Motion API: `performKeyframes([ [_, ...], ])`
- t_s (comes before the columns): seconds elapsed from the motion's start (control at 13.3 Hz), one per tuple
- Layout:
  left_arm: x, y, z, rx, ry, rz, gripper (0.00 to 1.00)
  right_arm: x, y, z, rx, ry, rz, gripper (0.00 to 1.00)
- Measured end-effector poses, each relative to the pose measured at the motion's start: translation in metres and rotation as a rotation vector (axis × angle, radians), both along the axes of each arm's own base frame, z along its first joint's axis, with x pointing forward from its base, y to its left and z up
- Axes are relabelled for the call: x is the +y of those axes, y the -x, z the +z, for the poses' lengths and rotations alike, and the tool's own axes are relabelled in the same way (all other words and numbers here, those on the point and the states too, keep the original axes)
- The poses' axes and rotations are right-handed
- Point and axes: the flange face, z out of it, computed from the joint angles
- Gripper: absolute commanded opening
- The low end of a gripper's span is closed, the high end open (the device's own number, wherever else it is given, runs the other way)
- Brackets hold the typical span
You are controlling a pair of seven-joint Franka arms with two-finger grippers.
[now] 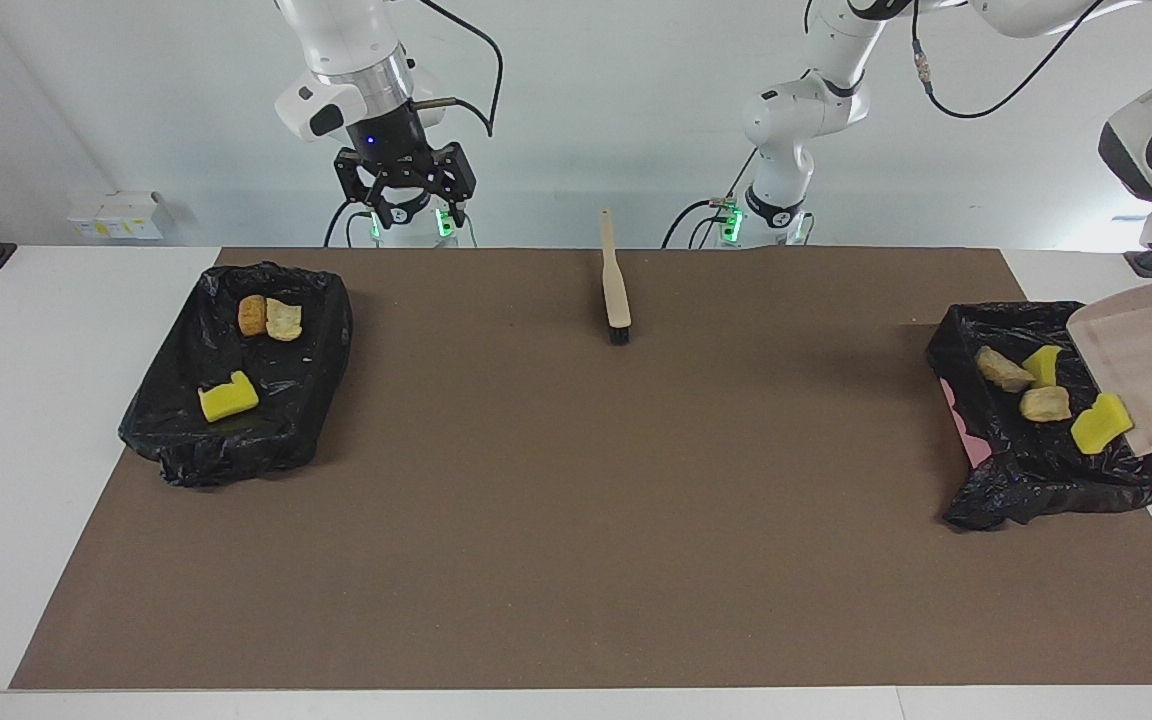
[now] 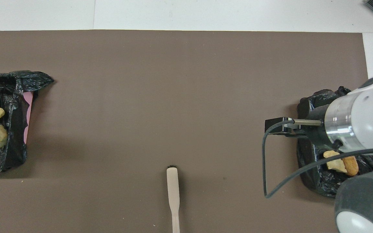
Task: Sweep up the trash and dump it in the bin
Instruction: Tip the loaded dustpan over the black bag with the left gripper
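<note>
We keep the left gripper clamped on the tilted dustpan (image 1: pixel 1151 365) over the bin (image 1: pixel 996 470) until the trash (image 1: pixel 1100 422) slides clear; the right gripper (image 1: pixel 406 205), jaws wide, moves at about eleven o'clock in the facing view.

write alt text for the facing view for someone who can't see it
A beige dustpan tips over a black-lined bin holding four yellow and tan scraps. A second bin holds three more; a brush lies between.
</note>
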Motion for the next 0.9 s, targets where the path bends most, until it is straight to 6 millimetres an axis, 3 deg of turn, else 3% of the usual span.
performKeyframes([
  [0.22,0.001,0.008,0.018,-0.02,-0.026,0.002,0.0,-0.021,-0.029,0.01,-0.034,0.092,0.06,1.0],
  [0.45,-0.003,0.012,0.025,-0.021,-0.026,0.012,0.0,-0.048,-0.043,0.009,-0.036,0.108,0.093,1.0],
  [0.75,-0.021,0.013,0.01,-0.008,0.114,0.062,0.0,-0.087,-0.04,0.002,0.011,0.116,0.154,1.0],
  [0.9,-0.031,0.016,-0.004,-0.006,0.267,0.117,0.0,-0.092,-0.039,0.0,0.015,0.115,0.166,1.0],
])
